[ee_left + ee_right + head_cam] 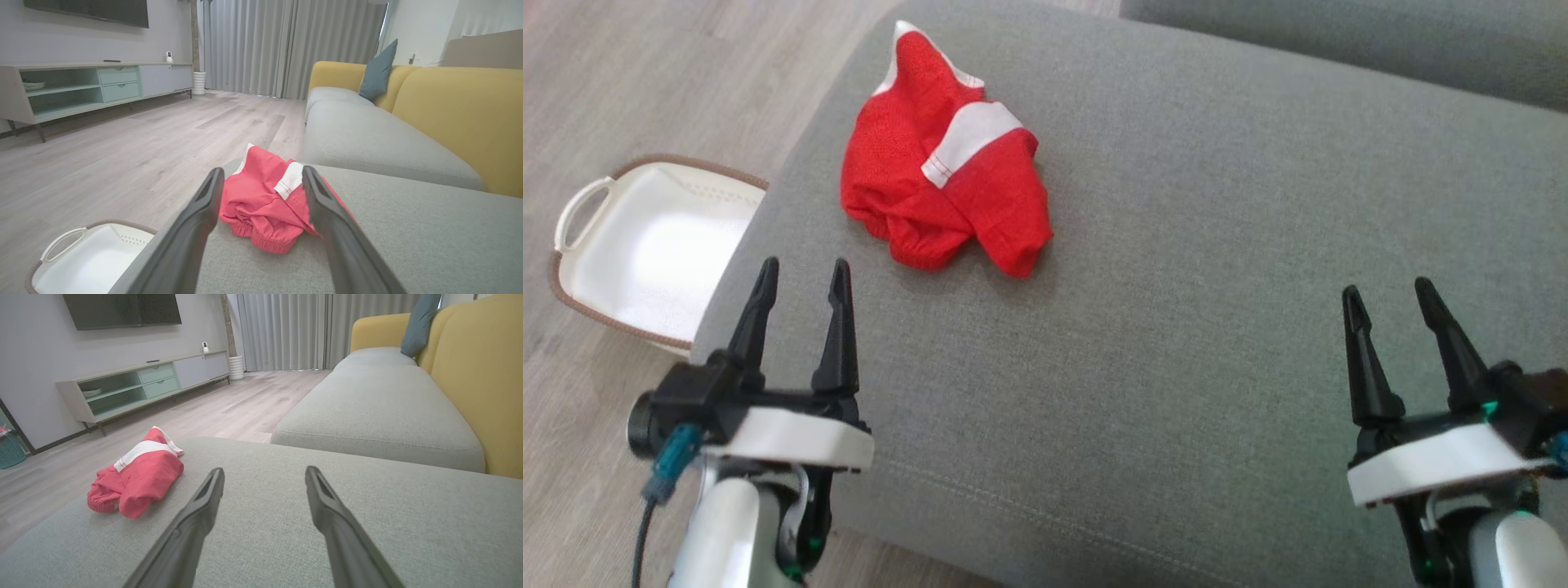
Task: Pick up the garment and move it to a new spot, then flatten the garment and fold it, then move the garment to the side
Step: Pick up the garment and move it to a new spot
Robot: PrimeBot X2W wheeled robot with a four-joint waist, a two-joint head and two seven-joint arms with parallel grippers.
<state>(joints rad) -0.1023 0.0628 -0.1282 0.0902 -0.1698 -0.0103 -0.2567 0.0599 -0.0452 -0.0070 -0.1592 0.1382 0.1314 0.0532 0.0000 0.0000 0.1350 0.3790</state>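
Fingers stand apart and empty on both sides; the crumpled red-and-white fabric garment lies up-frame of your left gripper, well apart from your right gripper.

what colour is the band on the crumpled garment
White, stitched along its edge, on the red garment; the band shows best in the head view.

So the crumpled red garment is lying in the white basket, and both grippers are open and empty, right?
Not quite: the head view shows the red garment crumpled on the grey cushion. The left gripper and right gripper are open and empty.
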